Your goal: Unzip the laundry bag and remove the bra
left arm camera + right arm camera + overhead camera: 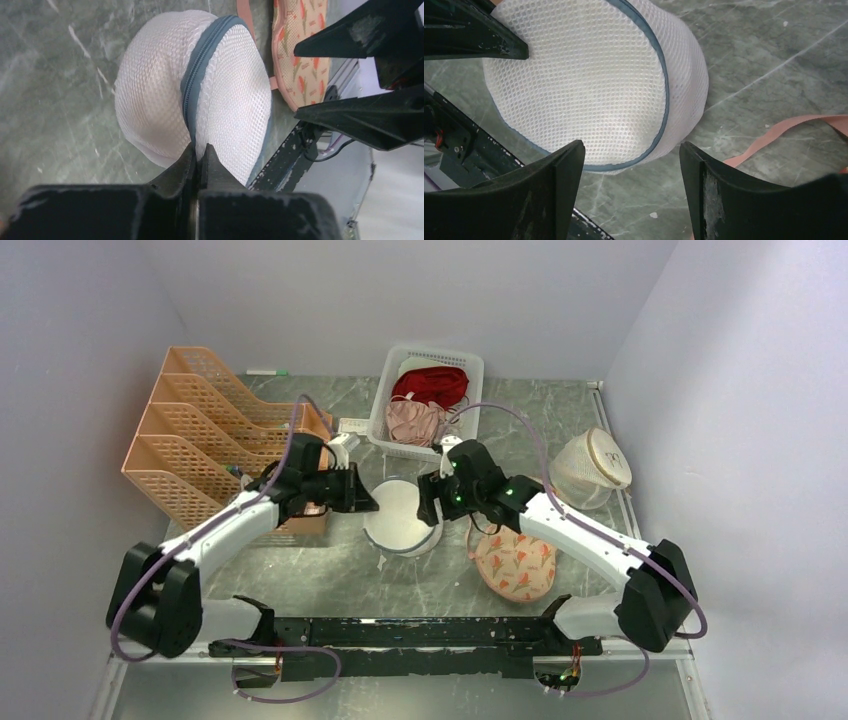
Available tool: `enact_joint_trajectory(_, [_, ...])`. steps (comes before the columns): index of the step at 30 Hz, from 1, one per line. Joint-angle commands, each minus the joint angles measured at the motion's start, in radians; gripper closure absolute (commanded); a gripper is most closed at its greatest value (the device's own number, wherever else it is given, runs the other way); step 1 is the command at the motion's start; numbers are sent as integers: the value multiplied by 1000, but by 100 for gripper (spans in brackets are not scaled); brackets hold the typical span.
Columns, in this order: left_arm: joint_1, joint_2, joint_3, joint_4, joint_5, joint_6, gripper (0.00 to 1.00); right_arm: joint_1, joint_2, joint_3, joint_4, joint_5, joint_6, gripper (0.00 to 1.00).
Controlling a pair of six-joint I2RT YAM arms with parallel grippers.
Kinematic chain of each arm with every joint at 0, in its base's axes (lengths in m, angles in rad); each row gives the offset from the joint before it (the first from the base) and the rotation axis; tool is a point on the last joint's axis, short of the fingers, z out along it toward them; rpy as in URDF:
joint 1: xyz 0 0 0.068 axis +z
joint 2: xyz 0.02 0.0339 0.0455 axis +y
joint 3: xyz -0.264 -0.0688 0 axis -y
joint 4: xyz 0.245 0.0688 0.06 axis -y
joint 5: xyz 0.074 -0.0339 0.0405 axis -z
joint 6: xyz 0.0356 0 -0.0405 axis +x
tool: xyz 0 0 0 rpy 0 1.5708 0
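Clearly zipped: round white mesh laundry bag (pixel 150 95), blue-grey zipper (pixel 197 70).

Laundry bag (pixel 150 95) is recorded as matt white mesh cloth; table (pixel 769 55) is noted as smooth, marbled, slightly glossy.

Soft, even light falls from overhead, leaving only faint shadows on the grey-green marbled worktop (pixel 330 582) around the white round mesh laundry bag (pixel 403 518). In the top view the bag's face washes out pale and loses its texture. Both wrist views render its mesh crisply, while the black left gripper (pixel 199 150), nearest the lens, looks soft and underexposed.
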Motion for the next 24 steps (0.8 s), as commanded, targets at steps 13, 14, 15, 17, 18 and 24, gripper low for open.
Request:
enact_joint_trajectory(13, [44,-678,-488,325,-363,-827,93,408,-4,28,241,180,183,32])
enact_joint_trajectory(14, [44,-678,-481,312,-366,-836,93,426,-7,2,285,178,204,33])
enact_joint_trajectory(15, [44,-676,-473,295,-370,-836,93,444,-11,-26,333,170,223,35])
enact_joint_trajectory(17, [44,-670,-456,269,-378,-832,93,463,-14,-80,418,152,242,40])
enact_joint_trajectory(18, [44,-671,-452,261,-379,-832,93,466,-11,-101,447,148,254,42])
enact_joint_trajectory(24, [44,-682,-469,269,-364,-857,93,498,45,-174,546,239,279,48])
